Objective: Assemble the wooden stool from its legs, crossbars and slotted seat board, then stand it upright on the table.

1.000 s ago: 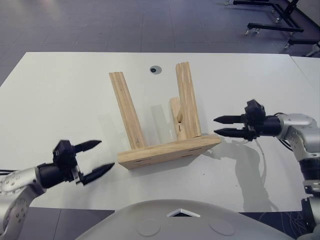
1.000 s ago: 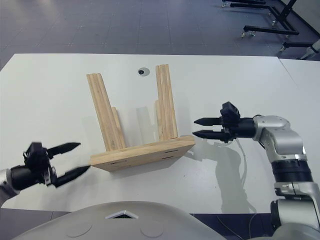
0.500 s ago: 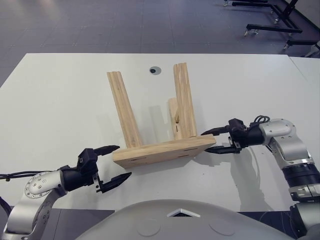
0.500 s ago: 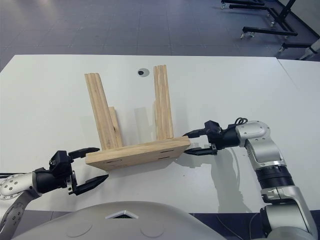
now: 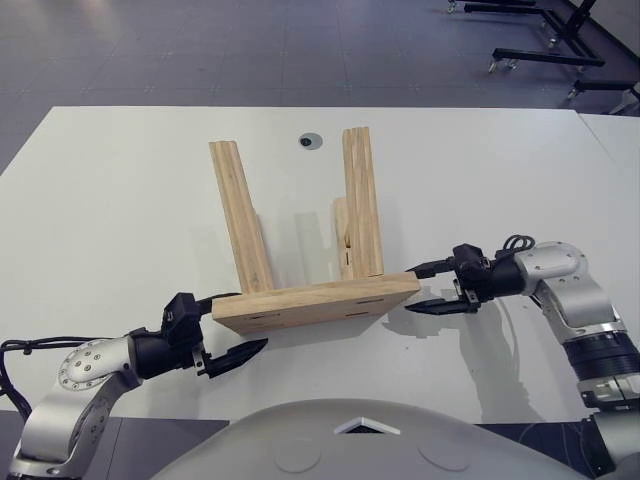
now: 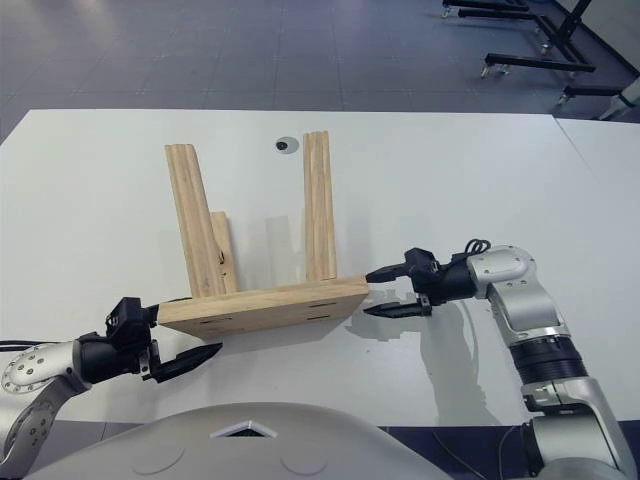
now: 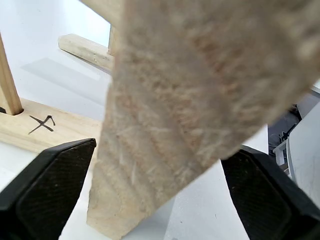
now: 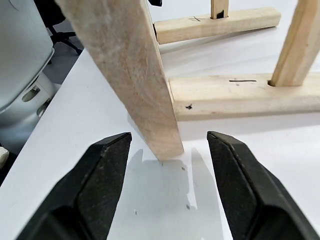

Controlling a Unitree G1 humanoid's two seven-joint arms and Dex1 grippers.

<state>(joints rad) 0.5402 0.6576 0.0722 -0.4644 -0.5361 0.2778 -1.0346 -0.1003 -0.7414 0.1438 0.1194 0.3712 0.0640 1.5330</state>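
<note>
Fingers of the left gripper (image 5: 250,320) are spread wide at the near left of the white counter (image 5: 110,200), with the left end of the seat board (image 5: 320,300) between them. From the left wrist view the fingers (image 7: 45,185) sit on either side of the wood, and I cannot tell whether they touch it. At the near right, the right gripper (image 5: 408,291) is open too. Its fingers (image 8: 107,185) straddle the board's right corner with a gap showing on both sides, so it grips nothing.

The stool lies on its side near the middle of the counter, seat board on edge closest to the robot and legs pointing away. Two long legs, a left one (image 5: 240,215) and a right one (image 5: 362,200), run towards the far edge. Lower legs (image 8: 240,95) lie flat on the counter (thin crossbars (image 8: 295,45) stand up out of their slots).

Farther off, a small round dark fitting (image 5: 312,140) is set into the counter. Black wheeled frames (image 5: 540,50) stand on the floor beyond.
</note>
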